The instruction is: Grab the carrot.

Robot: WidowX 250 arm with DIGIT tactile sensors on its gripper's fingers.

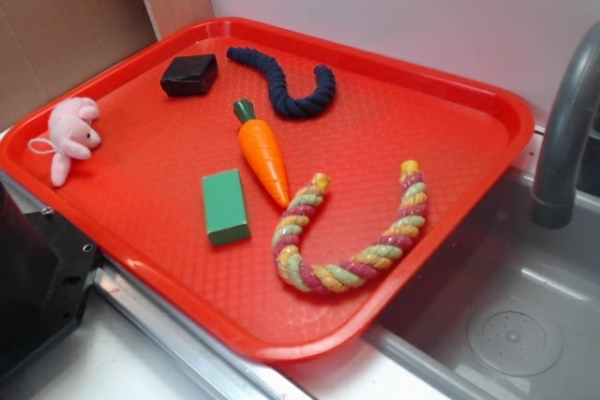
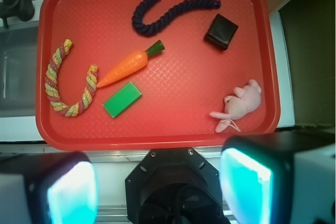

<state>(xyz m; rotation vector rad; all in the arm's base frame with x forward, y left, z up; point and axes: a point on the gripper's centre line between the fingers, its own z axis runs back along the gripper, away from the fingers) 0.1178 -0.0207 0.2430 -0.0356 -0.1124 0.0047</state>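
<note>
Six things lie on the red tray point(image 1: 487, 105), and only one is mine to take: the carrot point(image 1: 262, 152), near the tray's middle, its green top toward the dark blue rope point(image 1: 286, 81) and its tip close to one end of the multicoloured rope point(image 1: 352, 231). The green block point(image 1: 225, 205) lies just beside it, apart from it as far as I can tell.

My tool point(image 2: 157, 182) hangs high above the near edge of the tray, looking straight down, with its two fingers point(image 2: 71, 187) spread wide at the bottom corners of the wrist view — released, holding nothing. In the exterior view the tool is out of frame.

To do this step well, I judge I should travel out over the carrot's thick upper half, where there is the most body to pinch, and turn the wrist so the fingers close across its width rather than along its length. The carrot lies on a slant in my wrist view, so the turn matters. I should also mind the block on one side and the rope end near the tip — a finger landing on either could nudge the carrot away. Smooth plastic may slip, so a centred, level descent seems best.
</note>
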